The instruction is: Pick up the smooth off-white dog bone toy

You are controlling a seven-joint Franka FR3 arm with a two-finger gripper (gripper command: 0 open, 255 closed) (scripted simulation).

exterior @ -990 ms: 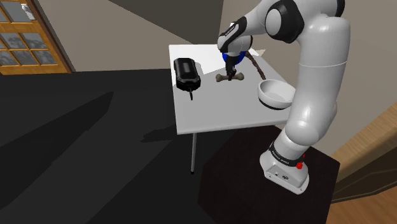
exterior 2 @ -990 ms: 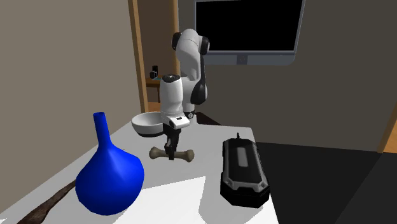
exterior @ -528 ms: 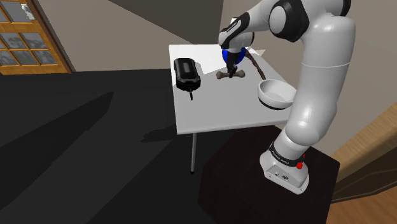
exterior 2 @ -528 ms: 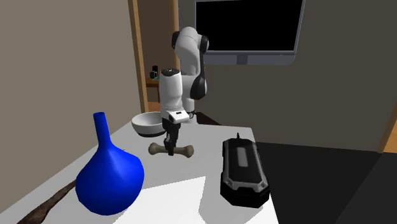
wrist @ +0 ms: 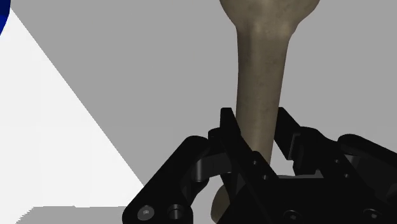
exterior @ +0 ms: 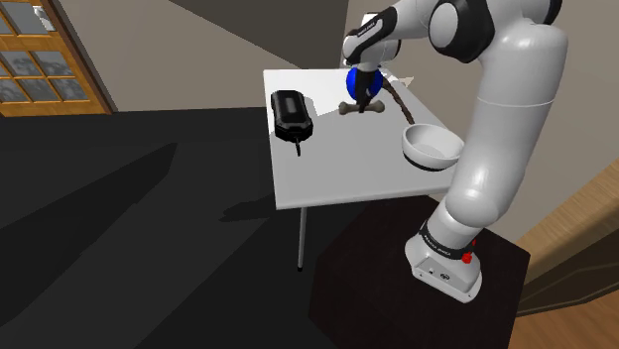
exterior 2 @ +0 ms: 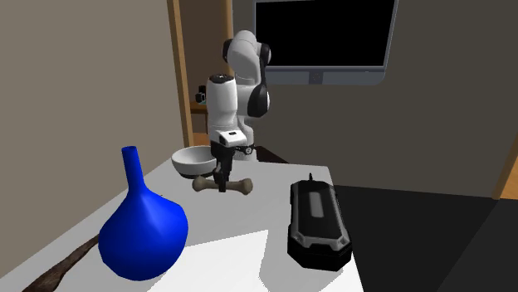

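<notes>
The dog bone toy (exterior 2: 237,186) is a smooth beige-tan bone with knobbed ends, hanging level above the grey table (exterior 2: 249,224). My black gripper (exterior 2: 221,183) is shut on its shaft from above. In the shoulder view the bone (exterior: 347,107) hangs under the gripper (exterior: 362,103), in front of the blue vase. In the wrist view the two fingers (wrist: 230,133) clasp the bone's shaft (wrist: 261,95), with the tabletop well below.
A blue long-necked vase (exterior 2: 141,228) stands near the second exterior view's front left. A black boxy device (exterior 2: 315,220) lies on the right side. A white bowl (exterior 2: 193,161) sits near the arm's base. A dark stick (exterior 2: 58,267) lies beside the vase.
The gripper has risen with the bone clasped in it. The bone has left the tabletop and now hangs above it. Nothing else has moved.
</notes>
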